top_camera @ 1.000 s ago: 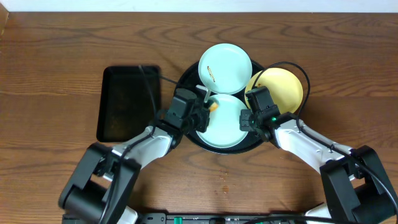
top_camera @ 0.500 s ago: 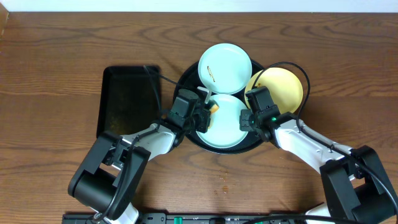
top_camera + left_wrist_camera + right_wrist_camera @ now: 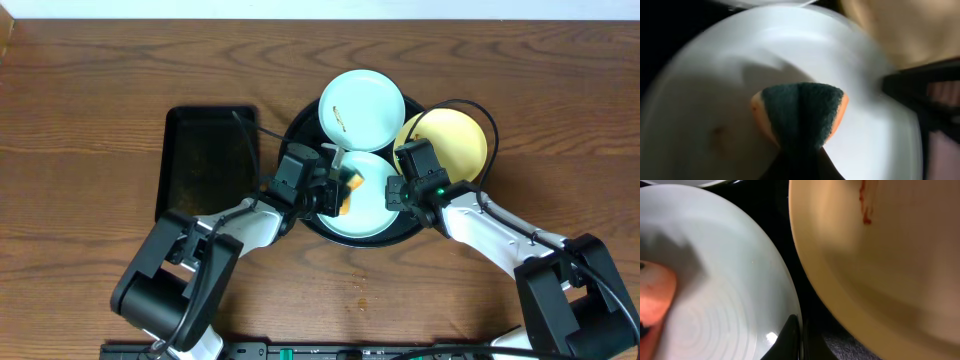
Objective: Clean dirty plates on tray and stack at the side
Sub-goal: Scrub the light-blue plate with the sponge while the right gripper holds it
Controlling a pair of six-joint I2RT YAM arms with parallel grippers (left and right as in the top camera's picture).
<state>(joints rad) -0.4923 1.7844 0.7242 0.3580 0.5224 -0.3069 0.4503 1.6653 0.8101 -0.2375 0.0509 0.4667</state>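
The left gripper (image 3: pixel 331 188) pinched a sponge (image 3: pixel 800 117) tight against the near mint plate (image 3: pixel 372 210) on the black tray (image 3: pixel 296 132) — the right gripper (image 3: pixel 394 192) sat at that plate's rim, jaws shut.

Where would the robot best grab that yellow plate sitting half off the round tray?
Probably its thin rim on the right, approached from outside the black round tray. The yellow plate is flat and shallow, so only the edge fits a tool, and that part overhangs the tray's rim, likely leaving room beneath for a finger.

Mint plate (image 3: pixel 372 205), yellow plate (image 3: pixel 452 140) — black tray (image 3: pixel 300 130), green sponge (image 3: pixel 800 115).
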